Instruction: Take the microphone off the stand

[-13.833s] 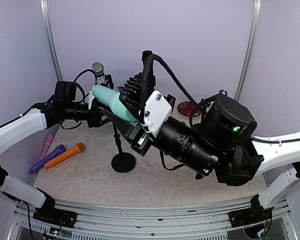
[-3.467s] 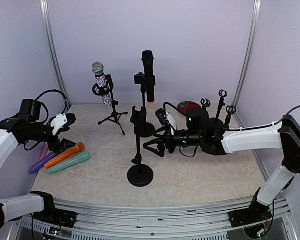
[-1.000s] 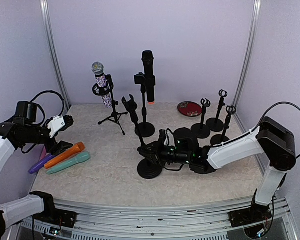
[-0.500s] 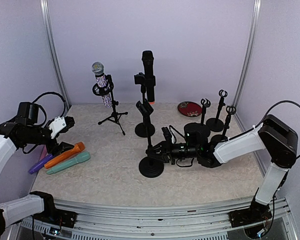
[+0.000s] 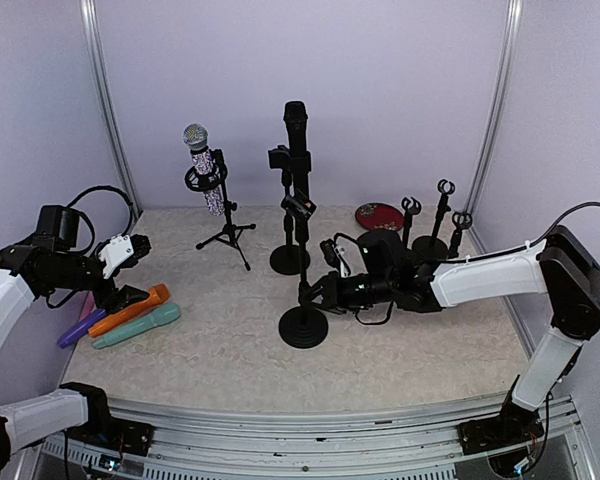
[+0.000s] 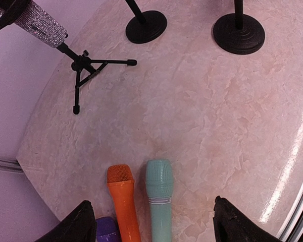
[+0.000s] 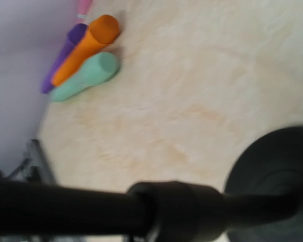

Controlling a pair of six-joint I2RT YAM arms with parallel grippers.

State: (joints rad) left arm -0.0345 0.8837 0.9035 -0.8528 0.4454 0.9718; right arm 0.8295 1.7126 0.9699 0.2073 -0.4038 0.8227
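The top camera sits high behind the near edge of the worktop (image 5: pixel 200 360), facing forward and down over all of it to the rear wall (image 5: pixel 380 100). The left wrist camera looks nearly straight down on the worktop's left side from moderate height. The right wrist camera lies low, very close to a stand (image 7: pixel 278 171) (blurred). All share the orange microphone (image 5: pixel 130 310) and teal microphone (image 5: pixel 138 326).

Left hand (image 5: pixel 133 268) spread, right hand (image 5: pixel 318 290) clamped

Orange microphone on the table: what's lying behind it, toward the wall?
A purple microphone lies right alongside the orange microphone. Beyond that, a pink one peeks out; from above, the left arm covers most of it.
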